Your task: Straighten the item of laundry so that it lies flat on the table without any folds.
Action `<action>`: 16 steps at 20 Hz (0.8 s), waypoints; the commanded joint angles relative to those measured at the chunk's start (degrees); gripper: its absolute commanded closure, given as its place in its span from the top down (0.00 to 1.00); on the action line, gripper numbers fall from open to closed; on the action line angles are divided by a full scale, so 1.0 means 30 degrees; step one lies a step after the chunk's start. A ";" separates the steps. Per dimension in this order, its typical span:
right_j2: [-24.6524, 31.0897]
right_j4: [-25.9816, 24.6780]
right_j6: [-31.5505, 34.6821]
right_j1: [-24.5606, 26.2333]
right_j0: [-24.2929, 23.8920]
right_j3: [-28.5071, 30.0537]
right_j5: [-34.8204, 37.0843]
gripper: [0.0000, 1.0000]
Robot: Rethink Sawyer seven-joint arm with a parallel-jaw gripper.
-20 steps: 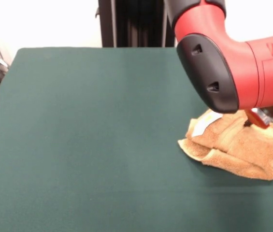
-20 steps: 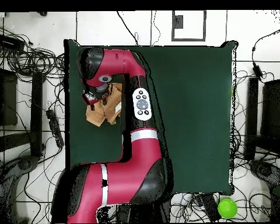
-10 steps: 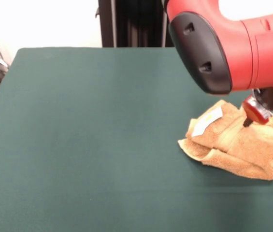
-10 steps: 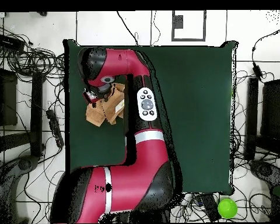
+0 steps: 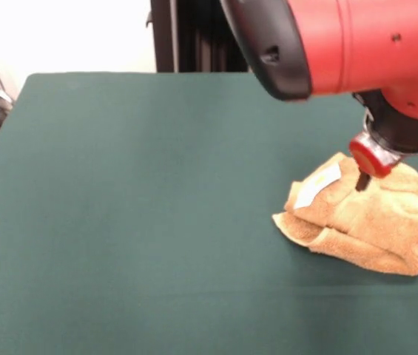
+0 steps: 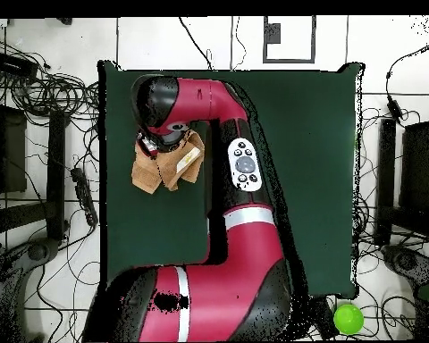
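One towel (image 5: 364,222) lies bunched on the dark green surface (image 5: 135,192), golden-orange and folded over itself in several thick layers, with a white label (image 5: 317,185) showing on its upper fold. In the front view it sits toward the right side of the surface, roughly midway between the near and far edges, and the rest of the cloth top around it is bare. The red and black arm (image 5: 356,41) reaches in from the top right, and below its black wrist a red part carries the jaws (image 5: 362,181) — only one dark tip can be seen, hanging just over or touching the top of the towel beside the label, so I cannot tell how far apart the jaws stand or whether they have hold of any cloth. The overhead view shows what the front one cannot: the whole surface (image 6: 298,161) with the towel (image 6: 160,170) close to its left edge, the label (image 6: 189,159) as a pale strip on the towel's right part, and the arm (image 6: 227,179) bending up from the bottom across the middle of the surface to end right above the towel's upper edge. From above, the arm's head hides the jaws entirely. Off the surface, cables (image 6: 48,98) lie tangled on the floor at the left — and a green ball (image 6: 348,319) sits near the lower right corner.
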 commanded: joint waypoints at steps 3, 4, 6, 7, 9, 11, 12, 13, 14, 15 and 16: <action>0.1293 -0.0287 -0.1148 -0.1685 -0.0411 0.5678 -0.2872 1.00; 0.1351 -0.0343 -0.1171 -0.1814 -0.0469 0.5884 -0.3082 1.00; 0.1465 -0.0405 -0.1154 -0.2061 -0.0612 0.6368 -0.3543 1.00; 0.1514 -0.0446 -0.1103 -0.2097 -0.0659 0.6454 -0.3672 1.00; 0.1581 -0.0473 -0.1002 -0.2481 -0.0801 0.7090 -0.4113 1.00; 0.1585 -0.0559 -0.0894 -0.2890 -0.0878 0.7695 -0.4509 1.00; 0.1548 -0.0567 -0.0734 -0.3086 -0.0901 0.8015 -0.4647 1.00; 0.1492 -0.0551 -0.0493 -0.3171 -0.0892 0.8225 -0.4672 1.00; 0.1445 -0.0493 -0.0228 -0.3306 -0.0899 0.8542 -0.4735 1.00; 0.1369 -0.0424 0.0076 -0.3460 -0.0877 0.8864 -0.4772 1.00; 0.1329 -0.0371 0.0317 -0.3594 -0.0864 0.9136 -0.4833 1.00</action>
